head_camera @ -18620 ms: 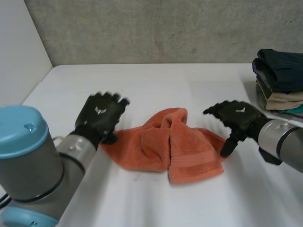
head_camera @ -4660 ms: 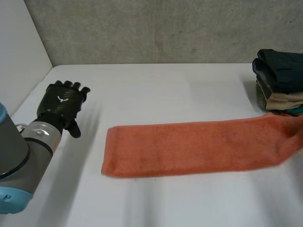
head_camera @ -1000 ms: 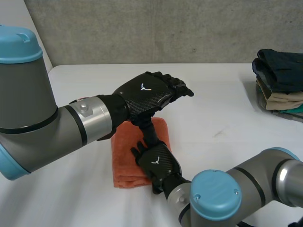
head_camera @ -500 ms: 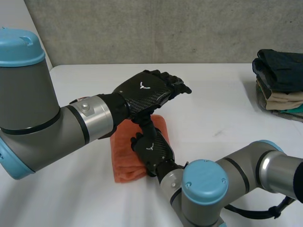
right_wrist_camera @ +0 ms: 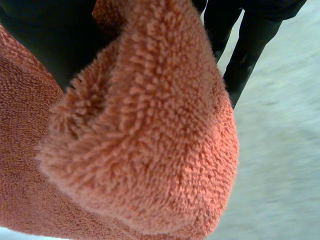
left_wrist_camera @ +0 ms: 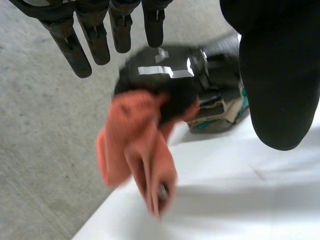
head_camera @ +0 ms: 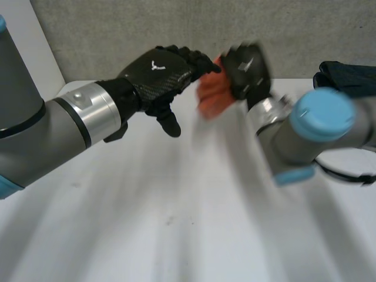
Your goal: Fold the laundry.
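Note:
The folded orange towel [head_camera: 209,95] is off the white table [head_camera: 176,223], bunched in my right hand [head_camera: 247,67], whose fingers [right_wrist_camera: 248,42] curl round it. In the right wrist view the towel [right_wrist_camera: 145,150] bulges out under the palm. My left hand [head_camera: 155,73] hovers open just left of the towel, its fingers [left_wrist_camera: 95,30] straight and spread. In the left wrist view the right hand [left_wrist_camera: 160,70] sits beyond those fingertips, and the towel [left_wrist_camera: 135,145] hangs down from it.
A stack of folded clothes [head_camera: 352,73] stands at the table's far right edge, partly behind my right arm [head_camera: 311,135]; it is the stack [left_wrist_camera: 220,112] behind the right hand in the left wrist view. A grey wall [head_camera: 117,29] runs along the back.
My right hand has closed on the folded towel and lifted it fast off the table, up and to the right. The left hand has risen a little, still open.

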Robot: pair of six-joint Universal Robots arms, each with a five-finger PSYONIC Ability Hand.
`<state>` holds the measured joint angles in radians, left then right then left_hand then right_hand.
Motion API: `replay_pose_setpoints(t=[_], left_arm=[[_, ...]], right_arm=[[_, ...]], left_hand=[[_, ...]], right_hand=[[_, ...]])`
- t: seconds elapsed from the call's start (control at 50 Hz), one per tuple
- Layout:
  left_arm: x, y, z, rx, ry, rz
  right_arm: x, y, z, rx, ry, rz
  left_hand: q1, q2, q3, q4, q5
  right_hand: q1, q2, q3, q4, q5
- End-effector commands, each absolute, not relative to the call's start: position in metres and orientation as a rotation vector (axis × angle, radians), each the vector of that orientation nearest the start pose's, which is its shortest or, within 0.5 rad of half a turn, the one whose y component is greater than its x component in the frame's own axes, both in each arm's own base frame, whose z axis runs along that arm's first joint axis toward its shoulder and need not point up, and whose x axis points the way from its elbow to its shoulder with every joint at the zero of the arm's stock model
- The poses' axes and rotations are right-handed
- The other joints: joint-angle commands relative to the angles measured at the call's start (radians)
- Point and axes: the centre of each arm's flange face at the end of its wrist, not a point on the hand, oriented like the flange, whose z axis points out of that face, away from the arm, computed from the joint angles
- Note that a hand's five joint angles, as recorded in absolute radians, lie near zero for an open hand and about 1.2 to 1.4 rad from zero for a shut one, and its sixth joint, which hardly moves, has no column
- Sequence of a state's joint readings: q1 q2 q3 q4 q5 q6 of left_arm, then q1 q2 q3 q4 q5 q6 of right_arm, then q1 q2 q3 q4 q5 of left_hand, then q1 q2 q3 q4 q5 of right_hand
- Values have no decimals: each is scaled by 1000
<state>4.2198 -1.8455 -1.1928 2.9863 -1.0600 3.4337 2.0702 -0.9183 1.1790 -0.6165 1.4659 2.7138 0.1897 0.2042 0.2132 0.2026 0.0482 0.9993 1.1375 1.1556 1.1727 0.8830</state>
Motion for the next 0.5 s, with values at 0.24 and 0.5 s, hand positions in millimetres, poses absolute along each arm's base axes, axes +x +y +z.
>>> replay_pose_setpoints(t=[0.24,0.5], left_arm=[[-324,-227,325,-1136,-1552,1774],[-324,-226,309,-1146,-1599,1723]], right_arm=[[118,-512,308,-581,1303,-2813],[-11,-547,140,-629,1697,-2414]], left_hand=[[27,12,3,14,-6],[36,21,12,23,3]], right_hand=[[397,259,241,224,339],[397,259,241,224,339]])
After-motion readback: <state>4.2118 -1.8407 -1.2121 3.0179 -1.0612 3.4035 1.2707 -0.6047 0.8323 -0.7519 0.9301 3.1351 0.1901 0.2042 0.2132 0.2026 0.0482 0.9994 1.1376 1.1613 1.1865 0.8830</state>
